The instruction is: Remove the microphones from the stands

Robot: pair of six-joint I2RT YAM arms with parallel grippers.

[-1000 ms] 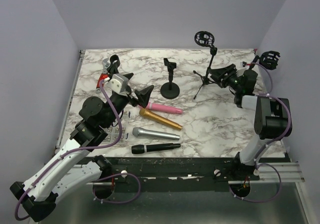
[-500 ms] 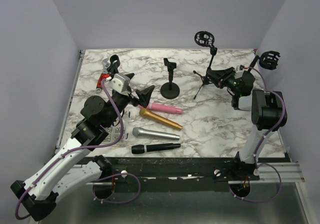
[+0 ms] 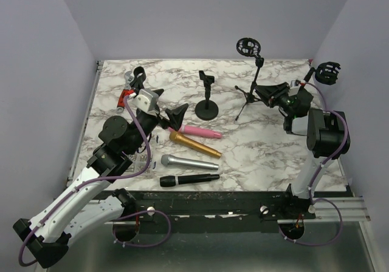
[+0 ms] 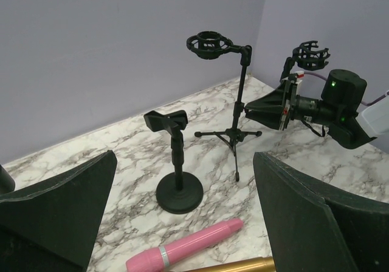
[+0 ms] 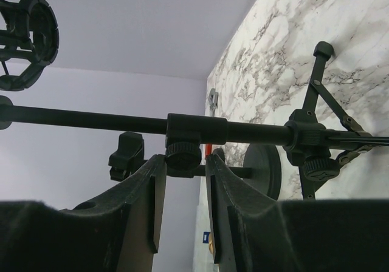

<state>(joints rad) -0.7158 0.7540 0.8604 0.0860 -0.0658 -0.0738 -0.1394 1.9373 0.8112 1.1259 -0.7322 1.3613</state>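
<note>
Several microphones lie on the marble table: pink, gold, silver and black. No microphone sits in any stand. The round-base stand has an empty clip. The tripod stand carries an empty shock mount. My left gripper is open wide and empty above the pink microphone, facing the round-base stand. My right gripper is at the tripod stand's pole. Its jaws stand narrowly apart, one on each side of the pole's clamp knob.
A second empty shock mount stands at the table's right edge behind my right arm. A red-handled tool lies at the back left. Walls close in the table on the left, back and right.
My right gripper is still at the tripod stand's pole. The left arm and the microphones have not moved.
</note>
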